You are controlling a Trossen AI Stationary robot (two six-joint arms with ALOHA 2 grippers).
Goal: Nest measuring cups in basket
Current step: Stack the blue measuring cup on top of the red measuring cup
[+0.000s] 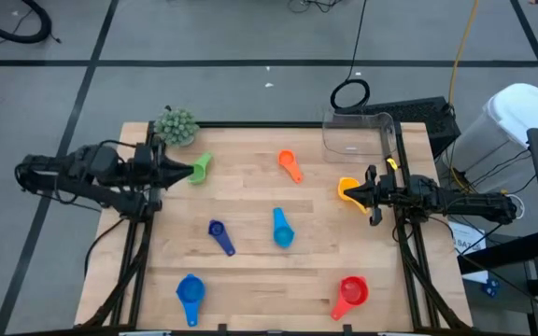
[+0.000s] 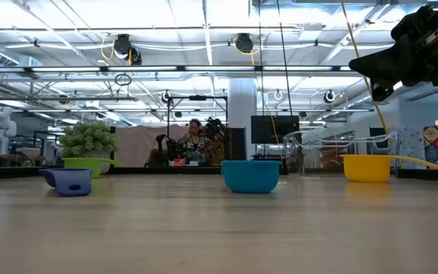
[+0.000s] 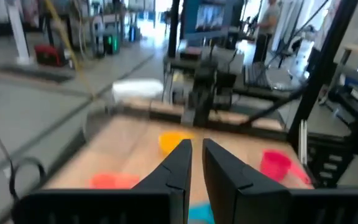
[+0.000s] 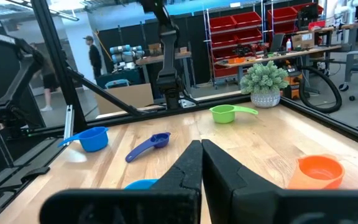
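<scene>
Seven measuring cups lie apart on the wooden table: green (image 1: 200, 168), orange (image 1: 290, 165), yellow (image 1: 347, 189), small dark blue (image 1: 220, 235), light blue (image 1: 282, 229), larger blue (image 1: 190, 293) and red (image 1: 351, 292). The clear basket (image 1: 358, 135) stands at the far right corner with nothing in it. My left gripper (image 1: 191, 171) hovers just left of the green cup, its fingers (image 3: 182, 158) a narrow gap apart. My right gripper (image 1: 357, 193), shut (image 4: 201, 146), hangs well above the table (image 2: 375, 72) at the yellow cup's right side.
A fuzzy grey-green ball plant (image 1: 176, 125) sits at the far left corner, close behind the green cup. Black frame rails run along the table's left and right edges (image 1: 409, 252). Bare wood shows between the scattered cups. A person stands far off in the room (image 2: 195, 141).
</scene>
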